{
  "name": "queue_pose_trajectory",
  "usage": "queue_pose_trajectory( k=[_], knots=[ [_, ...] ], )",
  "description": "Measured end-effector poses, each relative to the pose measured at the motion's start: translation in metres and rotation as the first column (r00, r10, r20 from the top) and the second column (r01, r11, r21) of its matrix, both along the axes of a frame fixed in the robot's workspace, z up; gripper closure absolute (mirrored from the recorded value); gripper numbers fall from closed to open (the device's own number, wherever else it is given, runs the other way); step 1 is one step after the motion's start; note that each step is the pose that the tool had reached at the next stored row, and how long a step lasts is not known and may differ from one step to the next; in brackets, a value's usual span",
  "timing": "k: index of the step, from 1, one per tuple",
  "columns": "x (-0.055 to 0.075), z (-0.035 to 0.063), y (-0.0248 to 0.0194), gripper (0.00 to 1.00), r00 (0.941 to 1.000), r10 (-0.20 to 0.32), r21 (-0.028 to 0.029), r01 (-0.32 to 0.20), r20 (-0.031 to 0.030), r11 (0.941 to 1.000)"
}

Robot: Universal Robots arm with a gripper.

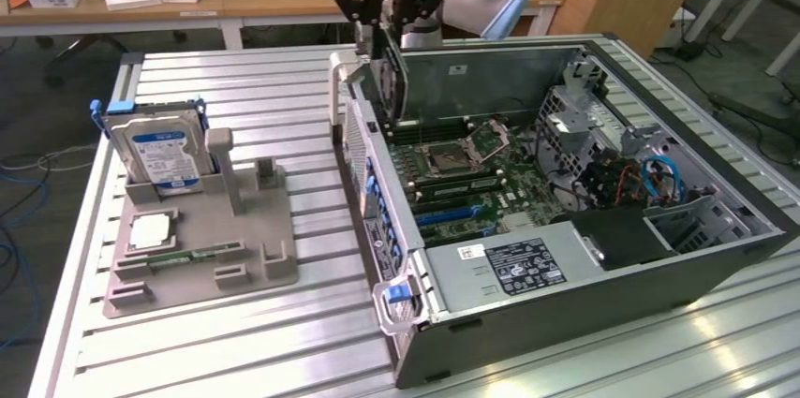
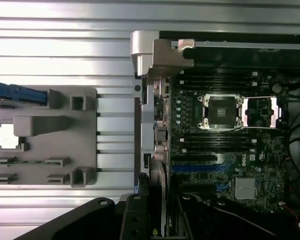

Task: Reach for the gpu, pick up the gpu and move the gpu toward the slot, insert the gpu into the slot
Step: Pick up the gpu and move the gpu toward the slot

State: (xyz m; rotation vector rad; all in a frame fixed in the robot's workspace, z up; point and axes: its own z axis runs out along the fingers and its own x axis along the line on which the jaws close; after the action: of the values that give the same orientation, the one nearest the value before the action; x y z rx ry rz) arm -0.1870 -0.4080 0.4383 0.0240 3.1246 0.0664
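My gripper point(image 1: 390, 16) hangs over the rear corner of the open computer case and is shut on the gpu point(image 1: 395, 80). The card is dark, has a silver end bracket, and hangs upright on edge. Its lower edge is well above the green motherboard point(image 1: 500, 187), beside the case's back wall. In the wrist view the gpu point(image 2: 163, 195) appears edge-on between the black fingers point(image 2: 137, 215). The long blue expansion slots point(image 1: 448, 214) lie further along the board, apart from the card, and the wrist view shows a blue slot point(image 2: 195, 168) next to the card's edge.
The CPU socket point(image 1: 451, 156) and memory slots sit mid-board. Cables and a drive cage point(image 1: 625, 173) fill the case's far side. On the slatted table, at the exterior view's left, a grey fixture point(image 1: 200, 239) holds an upright hard drive point(image 1: 160, 156), a chip point(image 1: 148, 229) and a memory stick point(image 1: 194, 254).
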Motion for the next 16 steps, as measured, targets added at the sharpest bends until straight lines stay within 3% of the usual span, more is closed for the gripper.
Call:
queue_pose_trajectory(
  k=[16],
  knots=[
    [0.05,-0.0009,0.0,0.74,1.0,-0.002,0.0049,0.002,0.0,1.0]
  ],
)
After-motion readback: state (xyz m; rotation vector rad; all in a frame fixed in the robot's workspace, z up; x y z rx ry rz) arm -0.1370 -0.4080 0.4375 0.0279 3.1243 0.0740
